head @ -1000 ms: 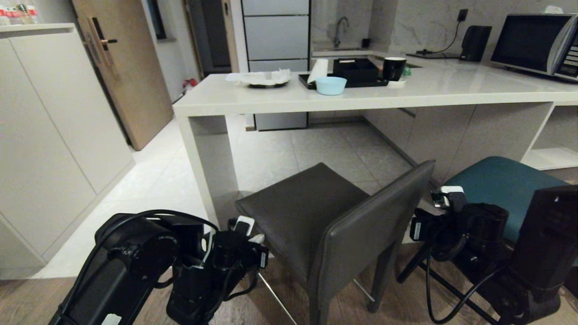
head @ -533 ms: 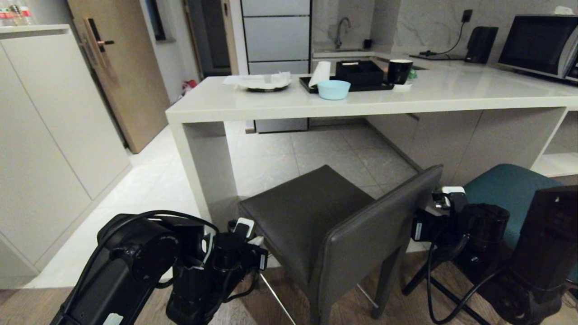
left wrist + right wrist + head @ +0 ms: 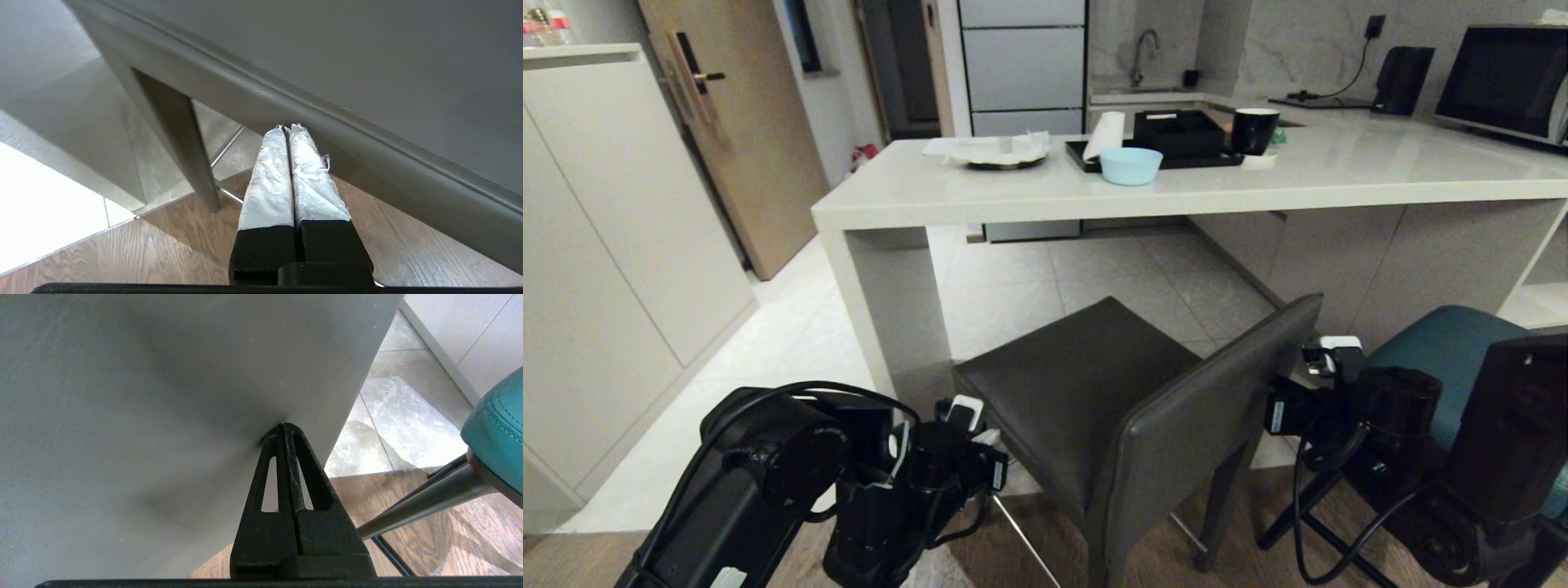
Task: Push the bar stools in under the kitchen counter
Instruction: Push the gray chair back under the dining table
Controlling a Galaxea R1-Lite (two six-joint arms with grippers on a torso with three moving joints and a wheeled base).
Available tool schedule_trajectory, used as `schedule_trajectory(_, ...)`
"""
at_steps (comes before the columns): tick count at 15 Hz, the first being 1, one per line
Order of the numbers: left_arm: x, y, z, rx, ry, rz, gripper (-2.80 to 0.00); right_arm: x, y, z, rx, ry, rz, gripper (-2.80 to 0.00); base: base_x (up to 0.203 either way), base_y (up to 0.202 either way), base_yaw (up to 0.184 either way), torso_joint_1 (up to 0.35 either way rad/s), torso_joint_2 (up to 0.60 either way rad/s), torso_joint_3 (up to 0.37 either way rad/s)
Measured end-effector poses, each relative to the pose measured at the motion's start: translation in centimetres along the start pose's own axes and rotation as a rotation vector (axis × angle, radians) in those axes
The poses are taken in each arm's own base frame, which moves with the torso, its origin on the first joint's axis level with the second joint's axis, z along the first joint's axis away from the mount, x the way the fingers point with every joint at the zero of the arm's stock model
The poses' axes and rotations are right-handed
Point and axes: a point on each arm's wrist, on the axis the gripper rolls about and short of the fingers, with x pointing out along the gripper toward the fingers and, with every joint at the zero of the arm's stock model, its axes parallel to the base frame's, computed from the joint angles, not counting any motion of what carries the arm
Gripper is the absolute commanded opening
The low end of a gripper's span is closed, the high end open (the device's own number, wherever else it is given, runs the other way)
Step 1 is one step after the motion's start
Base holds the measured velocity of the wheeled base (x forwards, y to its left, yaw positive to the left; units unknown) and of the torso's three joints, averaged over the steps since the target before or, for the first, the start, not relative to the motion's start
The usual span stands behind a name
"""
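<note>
The dark grey bar stool stands in front of me with its seat facing the kitchen counter, short of the slab's edge. My left gripper is shut, its taped tips against the edge of the stool's seat beside a square leg. My right gripper is shut too, its tips pressed on the rear face of the grey backrest. The teal bar stool stands at the right behind my right arm, also outside the counter. Its teal seat shows close to the right gripper.
The counter's white panel leg stands just left of the grey stool. A light blue bowl, a black tray, a black mug and a plate sit on the counter. White cabinets line the left side.
The whole view has moved forward and a little right: the counter is nearer and larger. The grey stool keeps its place against both shut grippers, so it has advanced toward the counter with me.
</note>
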Motion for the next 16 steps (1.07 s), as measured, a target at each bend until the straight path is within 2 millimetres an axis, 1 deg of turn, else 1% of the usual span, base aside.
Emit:
schedule_trajectory(8, 0.16, -0.01, 0.19, 0.006, -0.010, 0.001, -2.80, 0.54, 0.06, 0.15, -0.012, -0.012, -0.002, -2.80, 0.009, 0.000, 0.000, -0.001, 0.00, 0.001)
schedule_trajectory(16, 0.19, -0.02, 0.23, 0.006, -0.012, 0.000, -2.80, 0.69, 0.10, 0.33, -0.010, -0.025, -0.002, -2.80, 0.186, 0.000, 0.002, 0.001, 0.00, 0.002)
